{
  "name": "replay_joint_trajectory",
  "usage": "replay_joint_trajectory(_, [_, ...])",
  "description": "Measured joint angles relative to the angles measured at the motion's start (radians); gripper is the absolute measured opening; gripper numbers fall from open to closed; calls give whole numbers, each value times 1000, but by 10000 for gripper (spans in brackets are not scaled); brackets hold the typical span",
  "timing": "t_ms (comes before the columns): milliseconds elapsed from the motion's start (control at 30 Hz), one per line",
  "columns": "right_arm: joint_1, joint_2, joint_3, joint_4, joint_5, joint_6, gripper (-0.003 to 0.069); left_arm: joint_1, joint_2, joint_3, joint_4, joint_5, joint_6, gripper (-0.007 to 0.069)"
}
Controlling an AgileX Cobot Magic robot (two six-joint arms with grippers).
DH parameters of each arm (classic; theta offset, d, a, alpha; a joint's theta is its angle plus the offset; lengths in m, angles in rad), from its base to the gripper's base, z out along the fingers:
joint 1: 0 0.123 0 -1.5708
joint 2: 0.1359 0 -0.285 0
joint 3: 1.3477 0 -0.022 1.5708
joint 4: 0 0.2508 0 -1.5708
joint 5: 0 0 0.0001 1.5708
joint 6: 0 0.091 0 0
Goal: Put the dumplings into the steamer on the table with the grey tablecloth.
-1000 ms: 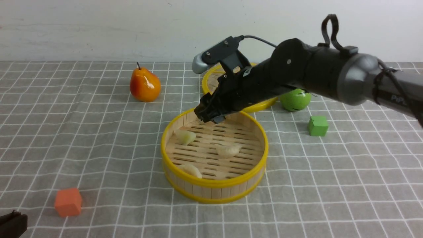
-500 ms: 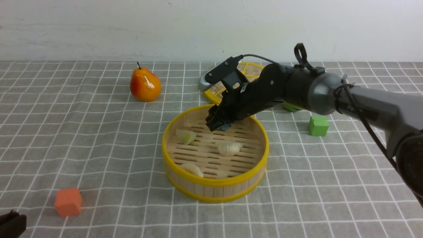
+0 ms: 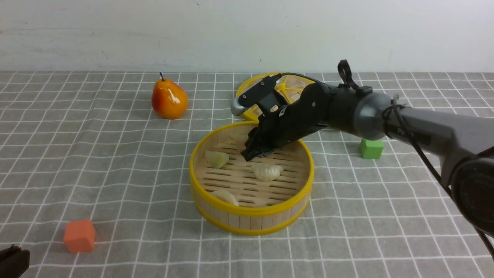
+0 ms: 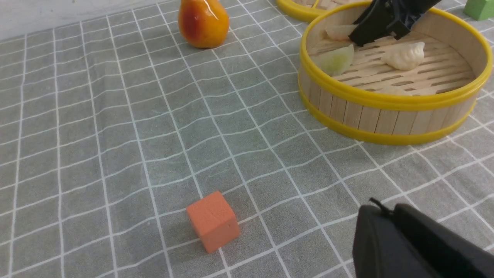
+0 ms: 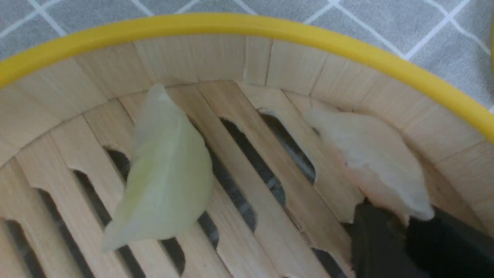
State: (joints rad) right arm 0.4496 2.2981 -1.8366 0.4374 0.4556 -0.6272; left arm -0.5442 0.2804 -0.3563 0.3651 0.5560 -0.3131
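The steamer [image 3: 251,210] stands mid-table on the grey tablecloth [image 3: 115,173]. Inside lie a greenish dumpling [image 3: 217,158], a whitish dumpling [image 3: 267,172] and another whitish one [image 3: 225,197] by the near wall. My right gripper [image 3: 247,156] reaches down to the steamer's far floor. In the right wrist view its tips [image 5: 405,222] are closing on the end of a pinkish dumpling [image 5: 370,154] that rests against the wall, beside the greenish dumpling [image 5: 166,173]. My left gripper [image 4: 386,210] is shut and empty, raised at the table's near left corner [image 3: 11,260].
An orange-red pear [image 3: 169,98] stands at the back left. The flat yellow-rimmed lid [image 3: 287,87] lies behind the steamer, partly hidden by my right arm. A green cube [image 3: 371,148] sits right of the steamer. An orange cube [image 3: 79,235] sits near the front left.
My right gripper came down from above the steamer's far rim to its floor, and its jaws are closing. The left gripper has stayed put.
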Motion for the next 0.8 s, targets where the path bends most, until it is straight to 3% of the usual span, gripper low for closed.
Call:
replay_joint_trajectory(100, [0,-16,0,-4,59,0,1,0,0,0,0,0,0,39])
replay_joint_trajectory(167, [0,-30,0,-4,89,0,-17,0,0,0,0,0,0,39])
replay_joint_trajectory(367, [0,-98,0,-39,172,0,-2,0,0,0,0,0,0,39])
replay_joint_trajectory(533, [0,-213,0,-137,262,33,39,0,0,0,0,0,0,39])
replay_joint_trajectory(800, [0,-590,10,-446,472,298,51,0,0,0,-13,-41,-114,49])
